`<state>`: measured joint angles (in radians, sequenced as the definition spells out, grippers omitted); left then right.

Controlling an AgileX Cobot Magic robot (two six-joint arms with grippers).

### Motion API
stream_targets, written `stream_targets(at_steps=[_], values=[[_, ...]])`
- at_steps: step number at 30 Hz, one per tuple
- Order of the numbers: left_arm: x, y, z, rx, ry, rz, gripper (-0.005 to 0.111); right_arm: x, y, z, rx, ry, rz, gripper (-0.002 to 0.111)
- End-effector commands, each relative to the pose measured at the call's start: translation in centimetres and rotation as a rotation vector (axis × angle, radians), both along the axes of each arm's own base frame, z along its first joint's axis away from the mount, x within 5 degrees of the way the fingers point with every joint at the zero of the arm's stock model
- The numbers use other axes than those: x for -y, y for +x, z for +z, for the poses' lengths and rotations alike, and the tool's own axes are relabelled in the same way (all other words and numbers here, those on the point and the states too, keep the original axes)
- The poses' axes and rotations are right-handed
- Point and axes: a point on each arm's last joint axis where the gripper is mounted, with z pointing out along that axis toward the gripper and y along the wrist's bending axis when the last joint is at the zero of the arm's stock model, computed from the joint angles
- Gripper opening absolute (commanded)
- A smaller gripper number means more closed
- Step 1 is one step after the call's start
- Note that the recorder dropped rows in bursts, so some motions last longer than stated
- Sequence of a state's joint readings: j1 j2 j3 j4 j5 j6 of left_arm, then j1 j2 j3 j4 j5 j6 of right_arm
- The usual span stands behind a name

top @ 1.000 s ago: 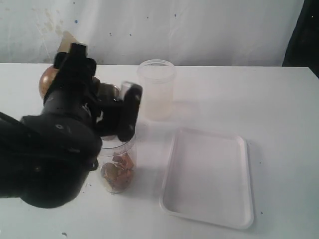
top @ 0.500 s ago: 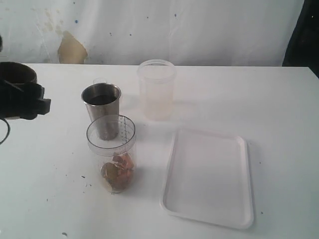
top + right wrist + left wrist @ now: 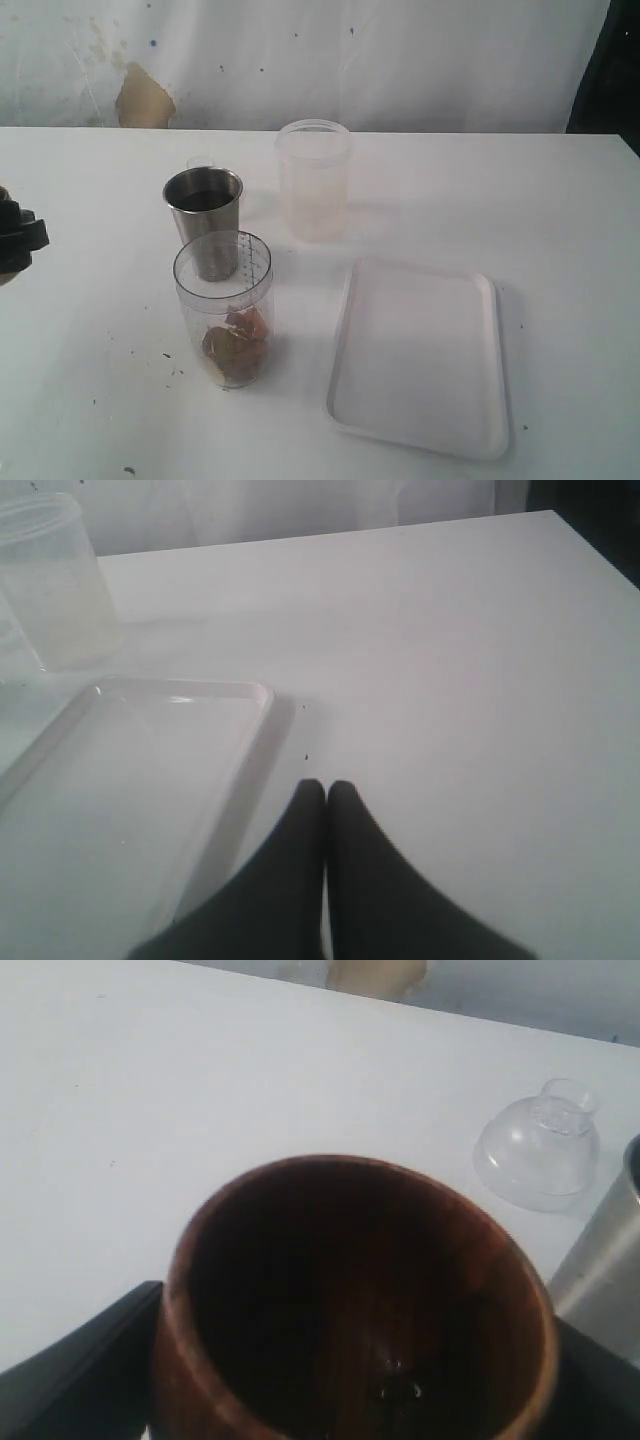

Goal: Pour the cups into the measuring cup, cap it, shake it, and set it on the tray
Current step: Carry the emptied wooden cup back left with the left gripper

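My left gripper point(image 3: 345, 1370) grasps the near-empty wooden cup point(image 3: 350, 1290), right gripper point(image 3: 326, 810) clenched; next I'd park it, then pour the steel tumbler point(image 3: 204, 215) into the measuring cup point(image 3: 224, 300)

The left gripper point(image 3: 345, 1385), carrying the brown wooden cup point(image 3: 350, 1260), is now back at the exterior view's left edge, no longer above the measuring cup point(image 3: 224, 300), and the steel tumbler point(image 3: 204, 215) stands uncovered.

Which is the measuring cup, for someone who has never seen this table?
Start at the white tray, the widest thing there. Left of it in the exterior view stands the measuring cup, in front of the steel tumbler. It alone is clear, with printed graduation lines and brown pieces inside.
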<state>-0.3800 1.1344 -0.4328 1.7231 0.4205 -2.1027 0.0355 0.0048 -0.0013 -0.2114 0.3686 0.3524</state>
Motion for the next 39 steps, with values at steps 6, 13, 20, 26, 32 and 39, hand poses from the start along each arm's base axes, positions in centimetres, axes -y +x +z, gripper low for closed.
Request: stream_targets(at_steps=[6, 13, 20, 26, 32, 39], values=[[-0.9, 1.3, 0.4, 0.039, 0.141, 0.109, 0.0, 0.0, 0.0, 0.0, 0.007, -0.004, 0.005, 0.0], [-0.2, 6.8, -0.6, -0.215, 0.161, -0.06, 0.0, 0.0, 0.0, 0.0, 0.007, -0.004, 0.005, 0.0], [-3.9, 10.5, -1.9, -0.62, 0.021, -0.19, 0.0, 0.0, 0.0, 0.0, 0.007, -0.004, 0.005, 0.0], [-5.4, 10.4, -1.9, -0.283, -0.31, -0.259, 0.0, 0.0, 0.0, 0.0, 0.007, -0.004, 0.005, 0.0], [-4.8, 8.4, -3.7, -0.161, -0.139, -0.391, 0.0, 0.0, 0.0, 0.0, 0.007, -0.004, 0.005, 0.0], [-5.0, 8.5, -4.1, -0.215, -0.182, -0.249, 0.0, 0.0, 0.0, 0.0, 0.007, -0.004, 0.005, 0.0]])
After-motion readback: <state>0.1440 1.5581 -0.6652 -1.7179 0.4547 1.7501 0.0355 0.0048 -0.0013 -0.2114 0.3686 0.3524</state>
